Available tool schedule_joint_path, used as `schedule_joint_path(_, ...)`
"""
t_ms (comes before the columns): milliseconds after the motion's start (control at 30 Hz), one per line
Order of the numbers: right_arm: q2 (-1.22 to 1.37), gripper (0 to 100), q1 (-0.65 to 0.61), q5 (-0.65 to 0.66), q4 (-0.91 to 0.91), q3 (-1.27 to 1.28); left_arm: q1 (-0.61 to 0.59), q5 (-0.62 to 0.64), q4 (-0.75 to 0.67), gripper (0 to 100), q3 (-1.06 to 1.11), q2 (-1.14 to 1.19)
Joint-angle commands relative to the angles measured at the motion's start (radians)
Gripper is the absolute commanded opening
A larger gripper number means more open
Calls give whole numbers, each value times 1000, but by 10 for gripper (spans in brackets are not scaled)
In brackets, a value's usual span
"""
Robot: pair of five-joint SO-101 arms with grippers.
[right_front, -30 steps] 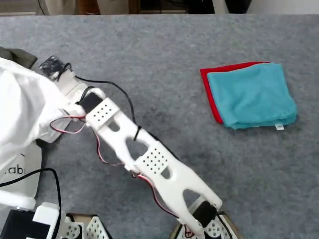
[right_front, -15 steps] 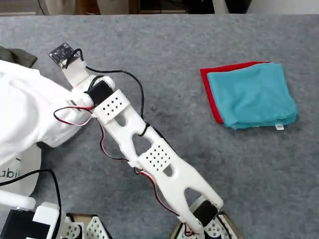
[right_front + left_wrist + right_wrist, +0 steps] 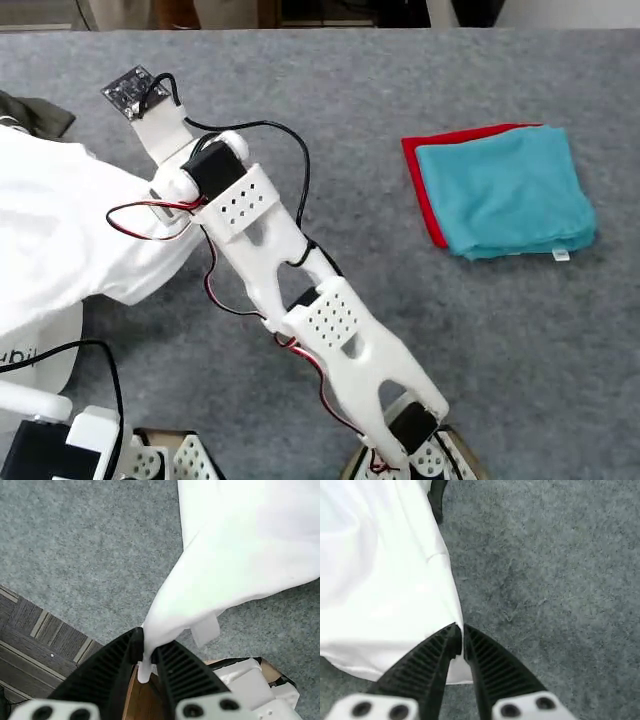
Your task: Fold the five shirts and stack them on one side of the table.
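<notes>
Grey felt (image 3: 340,100) spreads under everything. Past its edge lies dark plank flooring (image 3: 35,640), and a brown corner, perhaps a cardboard box (image 3: 268,668).

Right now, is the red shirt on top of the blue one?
No, the blue shirt lies folded on top of the red shirt, which peeks out underneath.

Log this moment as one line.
left gripper: shut on white shirt | right gripper: shut on white shirt | white shirt: unfolded | teal shirt: folded, atop red shirt

The red shirt (image 3: 427,195) lies mostly hidden under the teal shirt (image 3: 500,190).
</notes>
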Motion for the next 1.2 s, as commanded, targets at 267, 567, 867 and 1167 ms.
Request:
schedule_joint_path(267, -194, 2, 191, -3, 18, -25, 166, 176, -57, 19, -212, -35)
schedule_joint_path(567, -708, 2, 352, 17, 17, 214, 367, 491, -52, 19, -687, -35)
schedule_joint_path(867, -1165, 2, 440, 89, 12, 410, 482, 664, -48, 19, -1017, -35)
schedule_joint_path(1167, -1067, 5, 217, 180, -55, 898, 569, 661, 12, 19, -950, -35)
